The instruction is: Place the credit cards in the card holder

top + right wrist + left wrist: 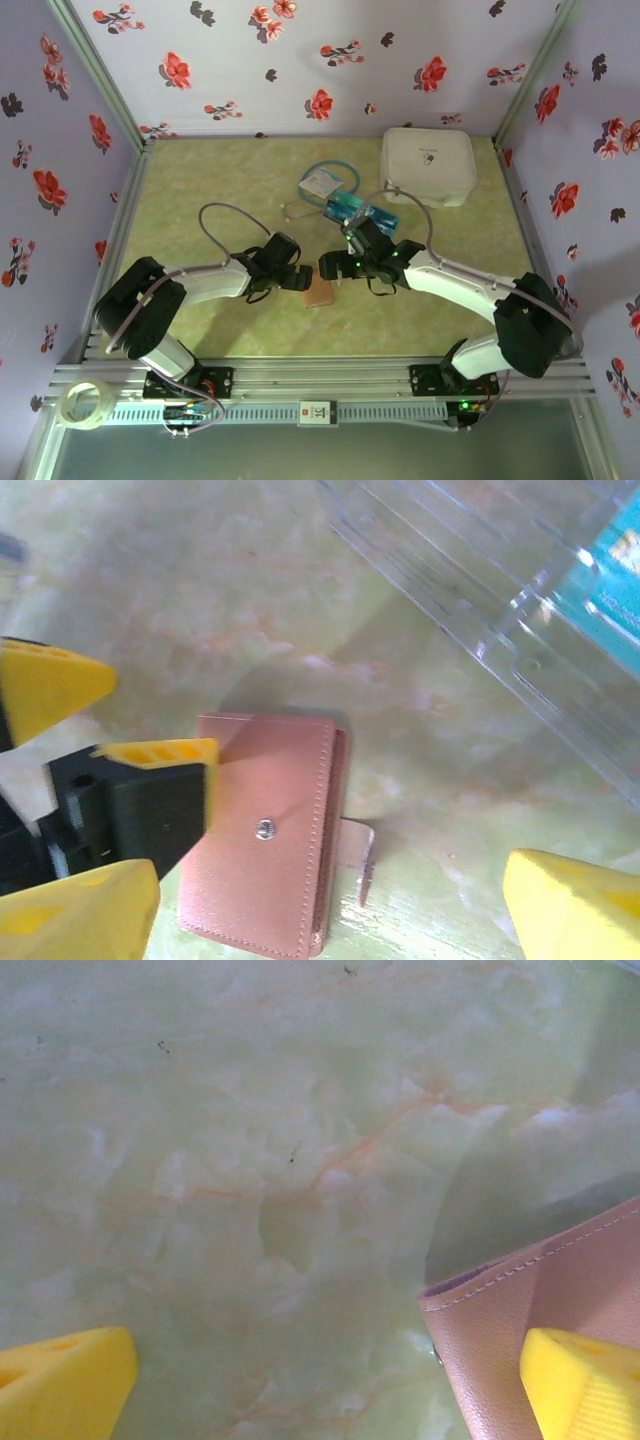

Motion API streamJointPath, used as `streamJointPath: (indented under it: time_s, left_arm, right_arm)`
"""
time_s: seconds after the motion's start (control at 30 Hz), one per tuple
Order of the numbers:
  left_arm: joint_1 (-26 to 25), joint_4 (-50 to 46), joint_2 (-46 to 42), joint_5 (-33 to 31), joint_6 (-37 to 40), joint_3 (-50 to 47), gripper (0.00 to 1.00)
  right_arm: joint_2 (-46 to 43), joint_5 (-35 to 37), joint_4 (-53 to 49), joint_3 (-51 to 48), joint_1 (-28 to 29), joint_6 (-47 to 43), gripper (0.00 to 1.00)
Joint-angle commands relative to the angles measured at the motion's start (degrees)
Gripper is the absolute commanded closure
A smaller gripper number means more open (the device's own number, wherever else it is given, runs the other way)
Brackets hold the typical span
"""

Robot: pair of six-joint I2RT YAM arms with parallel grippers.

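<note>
card holder (319, 292) — seemingly before credit cards (347, 206)

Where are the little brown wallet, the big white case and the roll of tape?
brown wallet (275, 780): right wrist view, on its front flap just above the snap.
white case (428, 165): top view, middle of its lid.
tape roll (66, 405): top view, left side of the ring.

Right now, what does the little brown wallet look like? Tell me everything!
The card holder is a small reddish-brown, leather-like wallet with pale stitching along its edges and a metal snap stud on its face. A tab pokes out from one side. It is closed and lies flat on the green marbled table. One yellow finger of the open left tool hangs over its edge; whether it touches is unclear.
</note>
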Motion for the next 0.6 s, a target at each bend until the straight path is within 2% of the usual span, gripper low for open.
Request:
streamJointPath:
  time_s: [0.0, 0.07, 0.2, 0.4, 0.57]
  left_arm:
    - [0.1, -3.3, 2.3, -4.8, 1.0, -1.3, 0.0]
    - [0.0, -3.4, 2.5, -5.2, 1.2, -1.4, 0.0]
    - [-0.2, -3.4, 2.7, -5.6, 1.3, -1.6, 0.0]
    - [-0.4, -3.0, 2.9, -5.7, 1.1, -1.9, 0.0]
    - [-0.5, -3.0, 2.9, -5.7, 1.2, -2.0, 0.0]
  right_arm:
    - [2.5, 0.7, -3.4, 1.6, -0.5, -0.7, 0.24]
    - [3.6, 1.7, -4.6, 2.3, -0.5, -1.3, 0.34]
    - [4.8, 2.4, -4.6, 2.7, -0.6, -1.7, 0.47]
    - [6.6, 1.5, -3.9, 3.2, -0.5, -2.2, 0.59]
    - [7.9, 1.0, -3.4, 4.0, -0.6, -2.2, 0.61]
